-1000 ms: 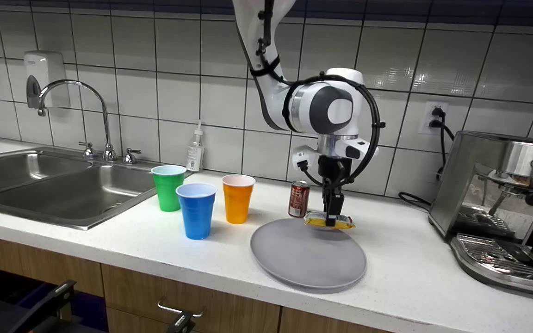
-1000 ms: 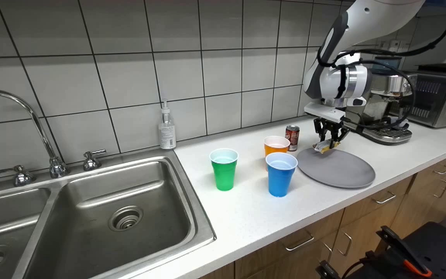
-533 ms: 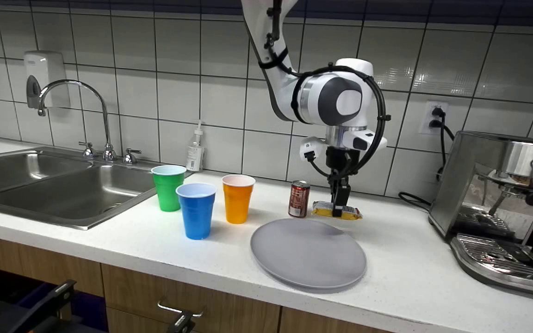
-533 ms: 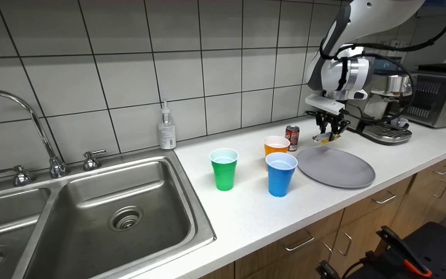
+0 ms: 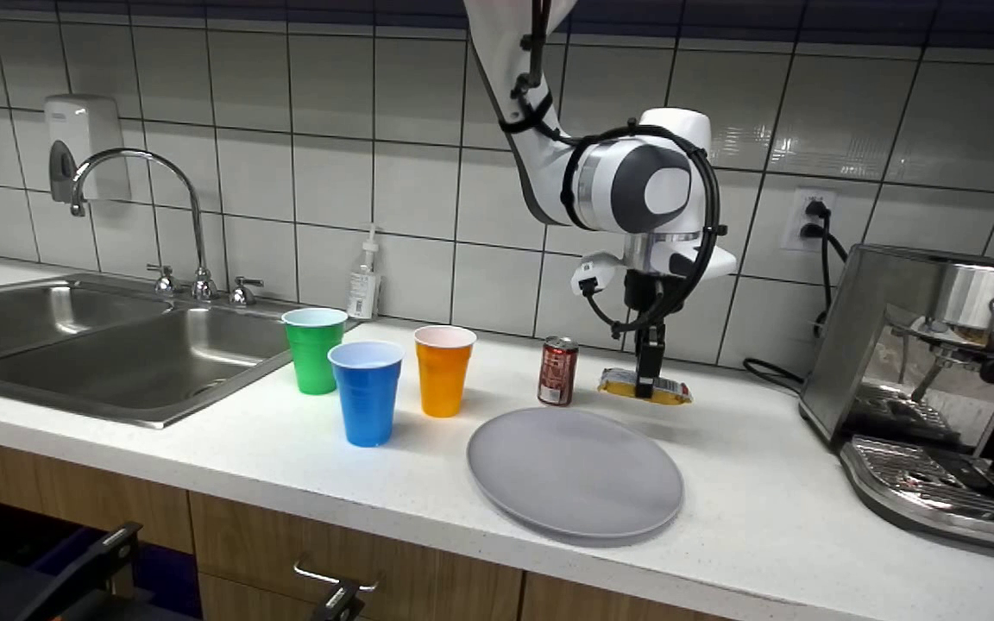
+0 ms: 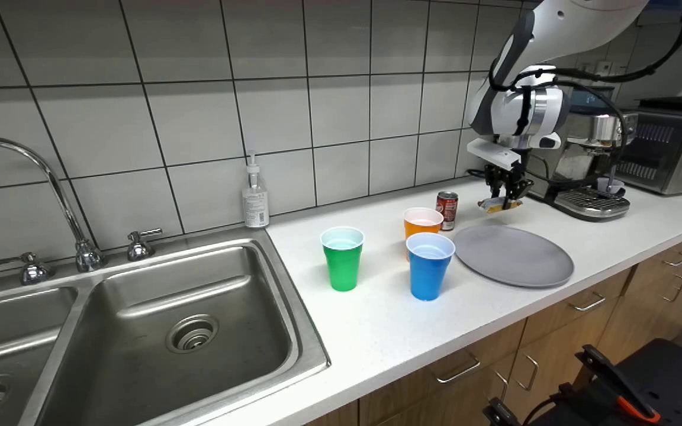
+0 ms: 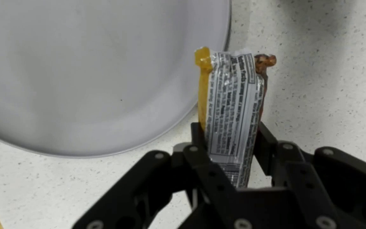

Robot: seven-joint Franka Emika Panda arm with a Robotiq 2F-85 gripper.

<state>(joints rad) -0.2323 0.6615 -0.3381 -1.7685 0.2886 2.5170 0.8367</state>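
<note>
My gripper [image 7: 230,128] is shut on a snack packet [image 7: 230,105], with one finger on each long side. The packet is yellow with a printed silver-white back that faces the wrist camera. In both exterior views the packet [image 5: 621,383] [image 6: 491,205] hangs level, a little above the counter, in the gripper [image 5: 647,388] [image 6: 507,203]. It is behind the far edge of a round grey plate [image 5: 575,474] [image 6: 512,255], which also shows in the wrist view [image 7: 100,79]. A red can [image 5: 557,371] [image 6: 447,210] stands upright beside the packet, apart from it.
An orange cup [image 5: 444,373], a blue cup [image 5: 367,395] and a green cup [image 5: 314,352] stand upright on the white counter [image 5: 764,483]. A sink [image 6: 199,307] and a soap bottle [image 6: 256,201] lie beyond them. A coffee machine [image 5: 937,362] stands on the opposite side; the tiled wall [image 5: 497,285] is behind.
The gripper, holding the packet, has moved from over the plate's far edge back towards the wall and towards the coffee machine, rising slightly. The plate, can and cups have not moved.
</note>
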